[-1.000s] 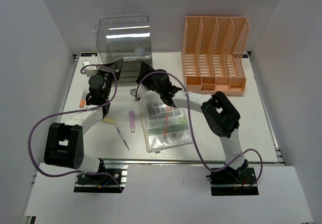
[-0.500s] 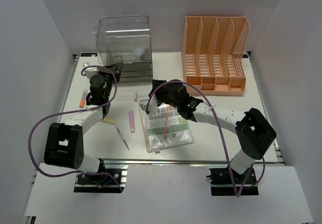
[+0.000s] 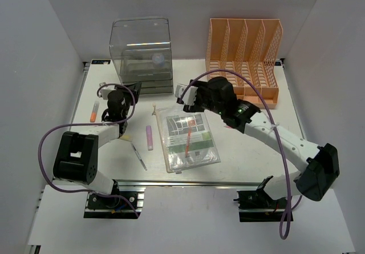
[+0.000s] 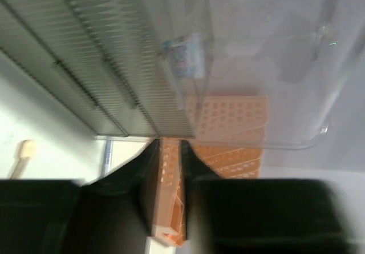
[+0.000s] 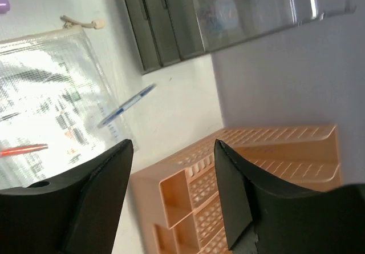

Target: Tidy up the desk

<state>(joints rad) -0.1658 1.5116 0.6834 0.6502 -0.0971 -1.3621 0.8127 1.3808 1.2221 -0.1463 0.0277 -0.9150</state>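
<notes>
left jaws slightly apart | right jaws wide, empty | pouch (image 3: 197, 151) on desk (image 3: 239, 160)

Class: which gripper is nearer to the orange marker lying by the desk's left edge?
Left. The left gripper is just right of and beyond the orange marker; the right gripper is far to its right, near the clear pouch's far edge.

Robot lab booth, white walls (image 3: 57, 31), railed desk (image 3: 239, 160)
</notes>
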